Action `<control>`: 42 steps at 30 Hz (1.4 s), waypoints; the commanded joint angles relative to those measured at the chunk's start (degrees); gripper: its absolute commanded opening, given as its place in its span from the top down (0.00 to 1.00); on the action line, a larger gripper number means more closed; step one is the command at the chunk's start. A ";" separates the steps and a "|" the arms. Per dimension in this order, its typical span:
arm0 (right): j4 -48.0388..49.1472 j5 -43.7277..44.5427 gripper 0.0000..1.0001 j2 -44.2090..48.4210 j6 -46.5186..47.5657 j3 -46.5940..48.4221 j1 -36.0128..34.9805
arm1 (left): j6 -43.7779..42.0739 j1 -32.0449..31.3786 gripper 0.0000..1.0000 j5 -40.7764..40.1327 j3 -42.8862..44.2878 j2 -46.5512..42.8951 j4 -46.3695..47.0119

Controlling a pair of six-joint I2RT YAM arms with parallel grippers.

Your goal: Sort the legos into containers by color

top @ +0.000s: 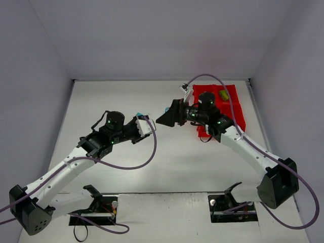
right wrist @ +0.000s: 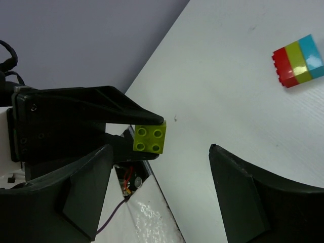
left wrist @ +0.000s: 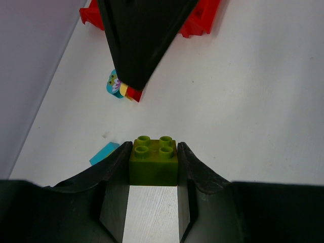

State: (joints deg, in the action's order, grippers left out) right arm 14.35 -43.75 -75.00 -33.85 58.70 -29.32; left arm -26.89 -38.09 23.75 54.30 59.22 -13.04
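My left gripper [left wrist: 153, 148] is shut on a green two-by-two brick [left wrist: 153, 163] and holds it above the table; the same brick [right wrist: 148, 138] shows in the right wrist view, between the left fingers. My right gripper [right wrist: 161, 148] is open and empty, facing the left gripper [top: 148, 124] a short way from it, with the green brick in front of its gap. The red tray [top: 236, 109] lies behind the right gripper [top: 169, 117], with a green brick [top: 223, 94] in a far bin. A joined red, yellow and teal stack [right wrist: 298, 59] lies on the table.
A joined red, yellow and teal stack [left wrist: 104, 153] lies on the table just left of my left fingers. Another stack [left wrist: 122, 89] sits partly under the right gripper's dark finger [left wrist: 142, 35]. The tray's corner [left wrist: 202, 17] shows beyond. Walls close in the table on three sides.
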 commanded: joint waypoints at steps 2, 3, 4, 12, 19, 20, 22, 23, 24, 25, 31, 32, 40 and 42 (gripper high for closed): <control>6.13 2.52 0.27 -2.51 -1.05 0.72 -4.41 | -2.72 -0.41 0.83 0.77 0.10 -1.48 4.95; 6.30 2.87 0.27 -2.95 -1.05 0.72 -5.04 | -2.90 -0.50 0.83 0.77 -0.07 -1.65 5.04; 6.65 3.14 0.27 -3.30 -1.13 0.89 -5.57 | -3.07 -0.59 0.83 0.77 -0.16 -1.83 5.04; 8.41 5.16 0.28 -6.56 -2.10 1.77 -9.26 | -3.69 -0.94 0.83 -0.11 -0.69 -2.27 5.65; 9.03 5.78 0.32 -8.49 -2.36 2.03 -11.28 | -3.60 -0.94 0.83 -0.19 -0.60 -1.92 5.74; 9.12 5.78 0.32 -8.58 -2.28 2.30 -11.37 | -3.52 -0.94 0.83 -0.28 -0.60 -1.83 5.83; 9.03 5.78 0.38 -8.76 -2.02 2.39 -11.90 | -3.60 -0.94 0.83 -0.37 -0.60 -1.74 5.57; 9.03 5.86 0.42 -8.76 -1.93 2.30 -11.99 | -3.60 -0.94 0.83 -0.37 -0.43 -1.57 5.39; 9.03 6.13 0.51 -8.76 -1.84 2.21 -11.90 | -3.60 -0.94 0.83 -0.37 -0.34 -1.39 5.39; 8.86 6.48 0.56 -8.50 -1.49 2.12 -11.90 | -3.34 -0.94 0.83 -0.46 -0.25 -1.22 5.13; 5.87 8.93 1.00 -7.79 1.14 2.91 -11.37 | -1.32 -0.94 0.74 -2.21 1.06 0.28 4.60; 5.52 9.12 1.00 -7.70 1.50 3.09 -11.02 | -1.06 -0.94 0.73 -2.39 1.15 0.45 4.60; 1.74 12.45 1.00 -5.95 5.89 3.35 -3.12 | 6.31 -0.94 0.26 -10.64 1.68 1.42 8.11; 1.04 13.94 1.00 -5.77 7.29 3.35 1.71 | 8.51 -0.94 0.22 -13.72 1.59 1.42 9.52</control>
State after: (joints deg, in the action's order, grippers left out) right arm 14.35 -32.97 -84.01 -30.00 59.31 -32.84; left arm -23.31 -39.00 15.09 52.49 60.84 -9.78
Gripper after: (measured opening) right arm 0.335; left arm 0.758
